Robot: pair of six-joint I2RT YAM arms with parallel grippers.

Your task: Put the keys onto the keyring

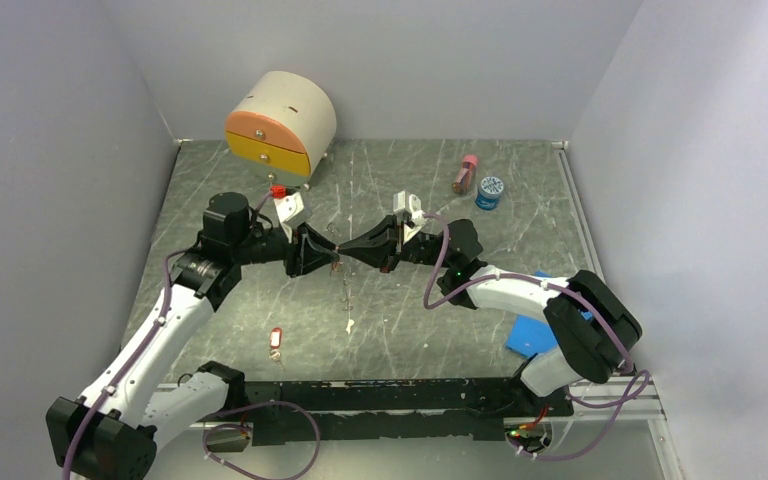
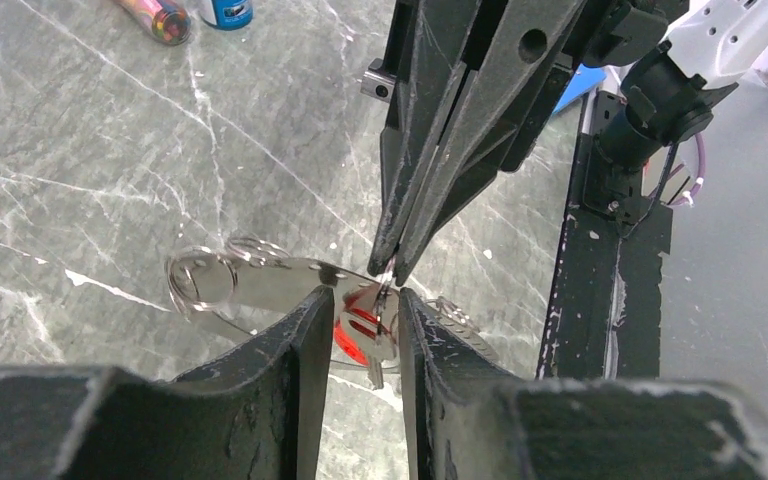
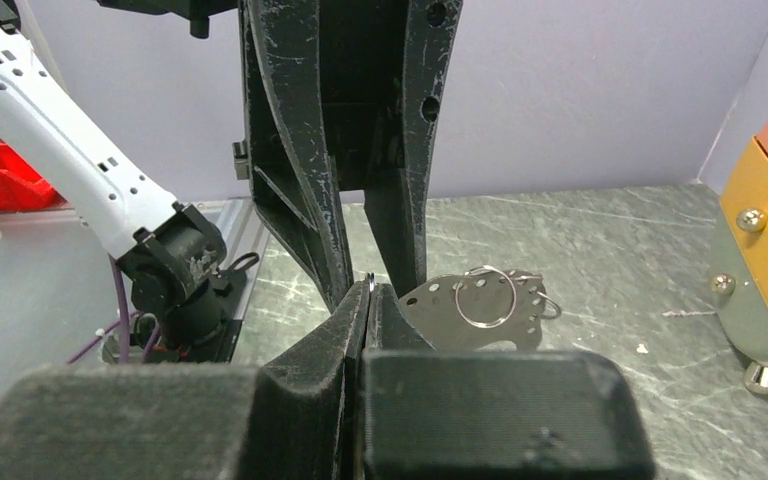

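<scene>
Scuffed black left fingers (image 2: pixel 295 360) flank a shiny perforated metal plate (image 2: pixel 260 282).

— What's w/ the red tag (image 2: pixel 352 335)?
— It's lying out in the open on the table.
— And the keyring?
— Not making it out in the top view, too thin. A wire bit (image 3: pixel 371 280) is poking out at my right gripper (image 3: pixel 365 292), too small to say if it's the ring.
— Edges?
— Pink bottle (image 2: pixel 158 15) & blue jar (image 2: pixel 230 10) are getting cut off up top. Drawer box (image 3: pixel 760 250) is running off the right edge. My right arm (image 1: pixel 520 290) is covering pt of the blue sheet (image 1: pixel 522 335).
</scene>
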